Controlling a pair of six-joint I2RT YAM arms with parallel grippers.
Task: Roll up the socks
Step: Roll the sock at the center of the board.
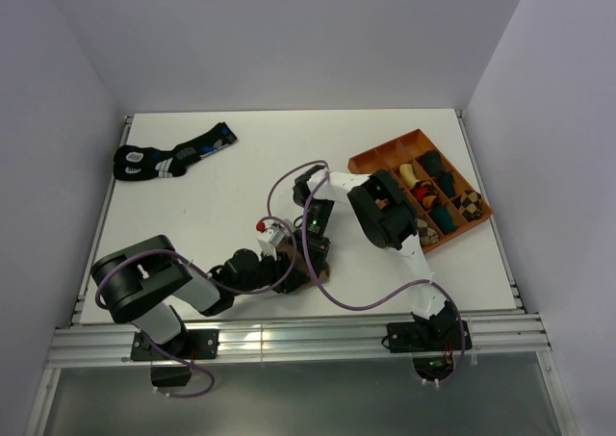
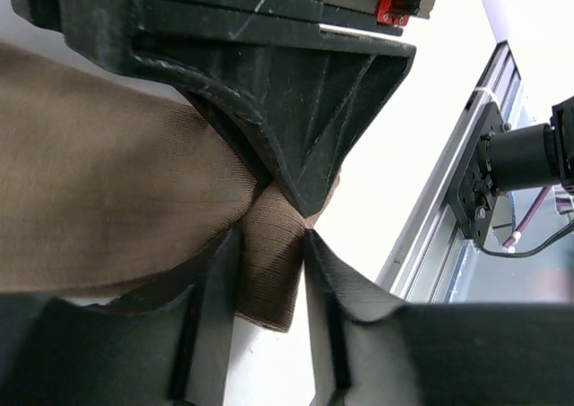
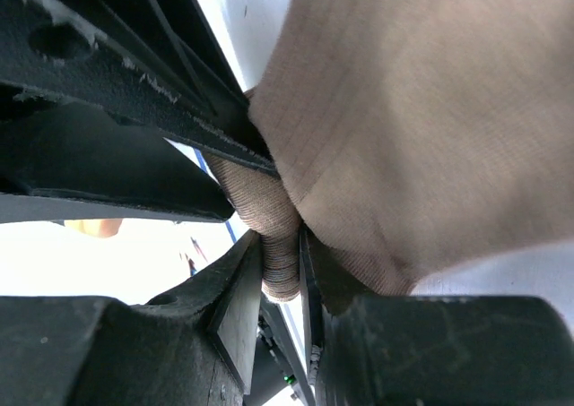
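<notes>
Both grippers are on the tan sock, which sits by the middle of the table's near edge. The left gripper has its jaws partway closed, pinching a fold. The right gripper is clamped narrower on a bunched-up bit. I'd hold the cloth taut between them and roll evenly, or the bundle probably goes loose.

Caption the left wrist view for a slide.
Left hand pinches a fold of the tan-brown sock, with the white table and its metal edge rail behind.
</notes>
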